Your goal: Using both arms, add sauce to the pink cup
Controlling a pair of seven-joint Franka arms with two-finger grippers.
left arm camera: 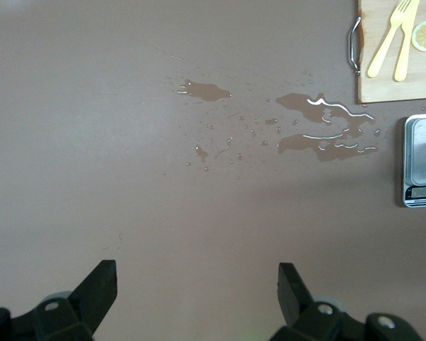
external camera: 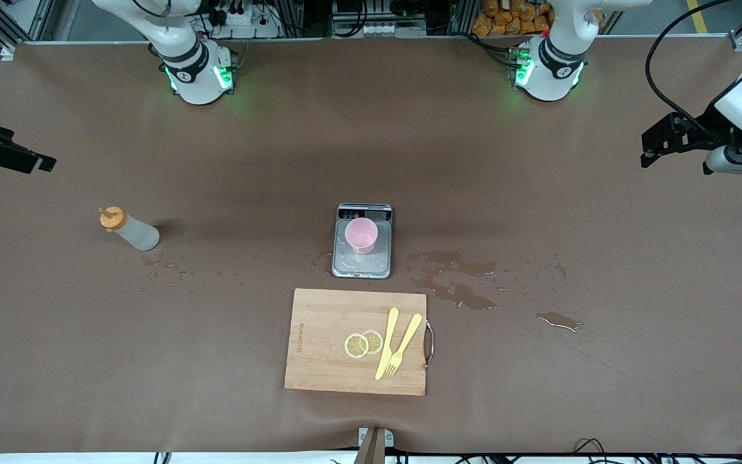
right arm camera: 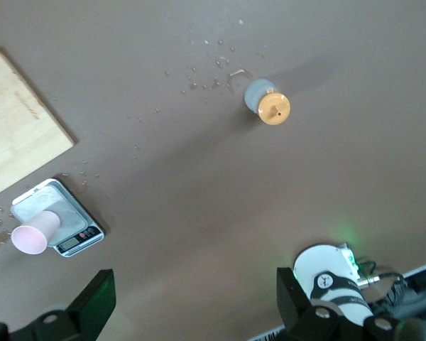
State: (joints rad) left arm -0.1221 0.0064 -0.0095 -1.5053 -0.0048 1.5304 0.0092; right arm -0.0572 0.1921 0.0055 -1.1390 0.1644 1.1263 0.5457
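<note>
The sauce bottle (external camera: 130, 229), greyish-white with an orange cap, stands upright on the table toward the right arm's end; it also shows in the right wrist view (right arm camera: 268, 101). The pink cup (external camera: 362, 234) stands upright on a small silver scale (external camera: 362, 263) at mid-table, and shows in the right wrist view (right arm camera: 34, 233). My right gripper (external camera: 35, 160) (right arm camera: 195, 280) is open and empty, held high over the table's edge at its own end. My left gripper (external camera: 657, 145) (left arm camera: 197, 273) is open and empty, high over bare table at its own end.
A wooden cutting board (external camera: 326, 361) lies nearer the camera than the scale, with two lemon slices (external camera: 363, 343), a yellow fork (external camera: 403, 345) and a yellow knife (external camera: 386, 342). Wet puddles (external camera: 455, 283) spread beside the scale toward the left arm's end. Droplets lie by the bottle.
</note>
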